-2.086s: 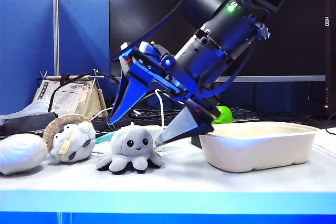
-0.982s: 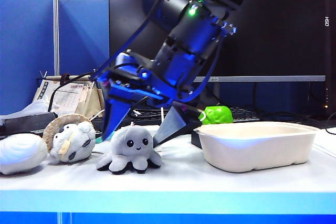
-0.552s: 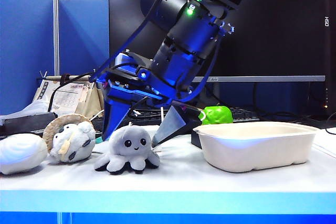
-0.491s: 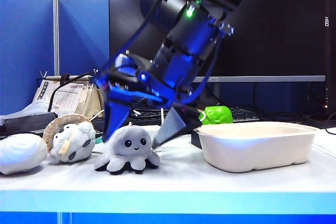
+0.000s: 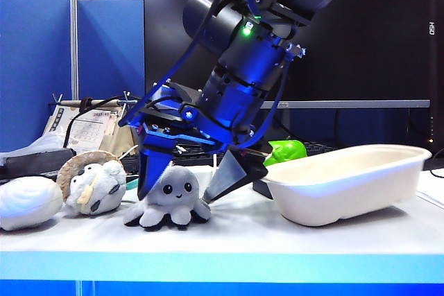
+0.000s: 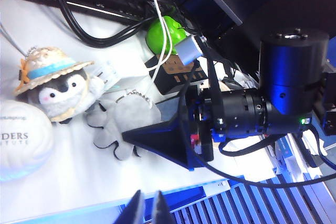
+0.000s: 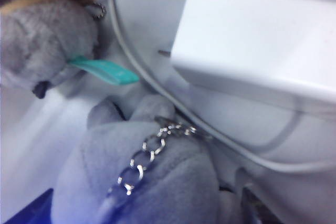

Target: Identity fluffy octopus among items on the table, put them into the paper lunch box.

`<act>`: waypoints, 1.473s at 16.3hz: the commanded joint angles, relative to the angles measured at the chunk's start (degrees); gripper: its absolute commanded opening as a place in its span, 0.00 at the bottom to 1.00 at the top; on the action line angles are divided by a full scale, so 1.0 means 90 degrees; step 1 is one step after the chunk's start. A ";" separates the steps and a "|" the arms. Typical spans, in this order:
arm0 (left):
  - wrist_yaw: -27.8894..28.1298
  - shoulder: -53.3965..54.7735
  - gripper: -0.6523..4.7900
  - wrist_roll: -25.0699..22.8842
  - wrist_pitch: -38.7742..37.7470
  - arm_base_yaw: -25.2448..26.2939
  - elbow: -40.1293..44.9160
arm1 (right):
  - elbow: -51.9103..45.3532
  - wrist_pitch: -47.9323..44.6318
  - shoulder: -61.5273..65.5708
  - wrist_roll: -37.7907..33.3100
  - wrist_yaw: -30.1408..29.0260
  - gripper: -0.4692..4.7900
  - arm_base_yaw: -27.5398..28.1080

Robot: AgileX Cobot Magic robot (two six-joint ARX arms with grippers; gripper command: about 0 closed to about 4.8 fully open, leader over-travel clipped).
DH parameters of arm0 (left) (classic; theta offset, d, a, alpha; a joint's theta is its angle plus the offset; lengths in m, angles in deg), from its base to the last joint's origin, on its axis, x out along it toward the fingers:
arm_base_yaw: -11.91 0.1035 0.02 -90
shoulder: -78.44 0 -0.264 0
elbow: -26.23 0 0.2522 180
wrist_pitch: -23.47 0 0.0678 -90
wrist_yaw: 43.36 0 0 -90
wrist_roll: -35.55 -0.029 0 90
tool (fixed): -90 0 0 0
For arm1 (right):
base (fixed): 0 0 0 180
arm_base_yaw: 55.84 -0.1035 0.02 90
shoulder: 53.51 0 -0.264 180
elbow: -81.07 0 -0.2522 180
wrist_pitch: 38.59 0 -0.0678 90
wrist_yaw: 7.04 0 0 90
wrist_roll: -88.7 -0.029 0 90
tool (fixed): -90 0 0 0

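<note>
Grey fluffy octopus [image 5: 168,199] straddled by wide-open, empty right gripper [image 5: 186,188], centre frame. Grasp step; next: close. Left gripper [image 6: 145,212] tips nearly together, empty.

Grey, white and blue across the counter [image 5: 277,240]

The fluffy octopus [image 5: 168,200] is showing light grey with black dot eyes; the paper lunch box [image 5: 347,181] is looking off-white; the right gripper [image 5: 184,188] fingers [image 5: 232,175] are appearing black, lit blue.
</note>
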 commanded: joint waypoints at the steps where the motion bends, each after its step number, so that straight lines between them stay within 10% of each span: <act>1: -0.0024 -0.0015 0.19 0.0015 0.0083 -0.0007 -0.0027 | 0.0027 -0.0068 -0.0022 0.0019 -0.0007 1.00 -0.0010; 6: -0.0024 -0.0015 0.19 0.0012 0.0083 -0.0007 -0.0027 | 0.0032 -0.0066 -0.0024 0.0017 -0.0015 1.00 -0.0017; 12: -0.0005 -0.0015 0.19 0.0015 0.0083 -0.0007 -0.0027 | 0.0034 -0.0061 -0.0024 0.0015 -0.0078 0.73 -0.0095; 24: -0.0007 -0.0015 0.19 0.0015 0.0083 -0.0007 -0.0027 | 0.0066 0.0051 -0.0357 0.0017 -0.0177 0.72 -0.0095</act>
